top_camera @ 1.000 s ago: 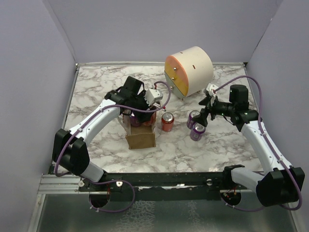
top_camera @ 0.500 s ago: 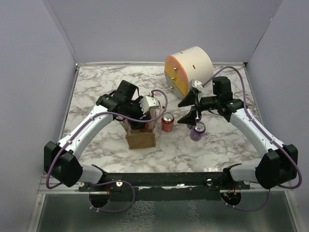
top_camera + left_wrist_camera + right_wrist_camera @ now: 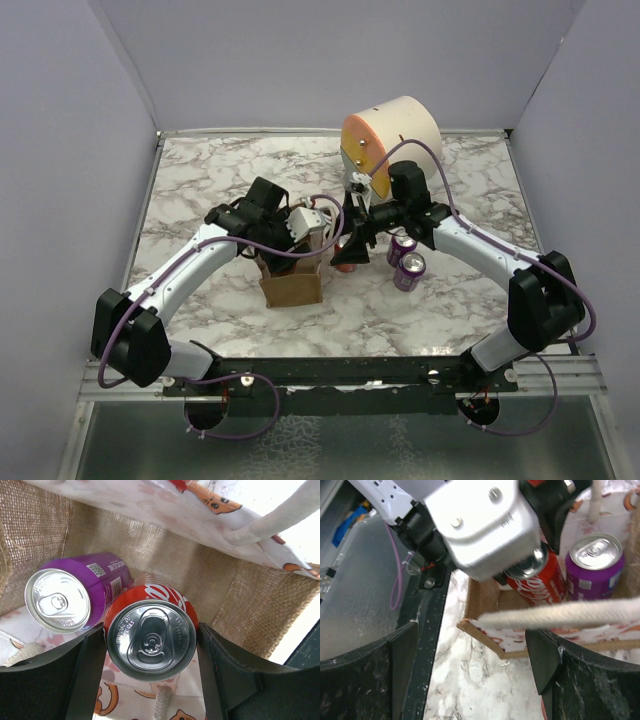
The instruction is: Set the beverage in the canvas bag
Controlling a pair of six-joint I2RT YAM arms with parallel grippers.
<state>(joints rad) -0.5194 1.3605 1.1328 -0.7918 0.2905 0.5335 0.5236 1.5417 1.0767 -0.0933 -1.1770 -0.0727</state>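
Observation:
The canvas bag (image 3: pixel 291 288) stands at mid-table, tan with white loop handles. My left gripper (image 3: pixel 150 650) reaches down into it, shut on a red can (image 3: pixel 151 640) whose sides both fingers touch. A purple can (image 3: pixel 57 600) stands beside it inside the bag (image 3: pixel 165 555). My right gripper (image 3: pixel 470 645) hangs open at the bag's right side (image 3: pixel 350 240), with a white handle (image 3: pixel 560 614) crossing between its fingers and touching neither. From there I see the held red can (image 3: pixel 540 587) and the purple can (image 3: pixel 595 565).
Two purple cans (image 3: pixel 401 248) (image 3: pixel 409 271) stand on the marble right of the bag. Another red can (image 3: pixel 343 254) shows partly under my right gripper. The cream-and-orange drum (image 3: pixel 392 145) sits at the back. Purple walls enclose the table.
My right arm swung left, from above the purple cans to the bag's right side, its jaws narrowing a little. My left gripper stayed over the bag with the red can.

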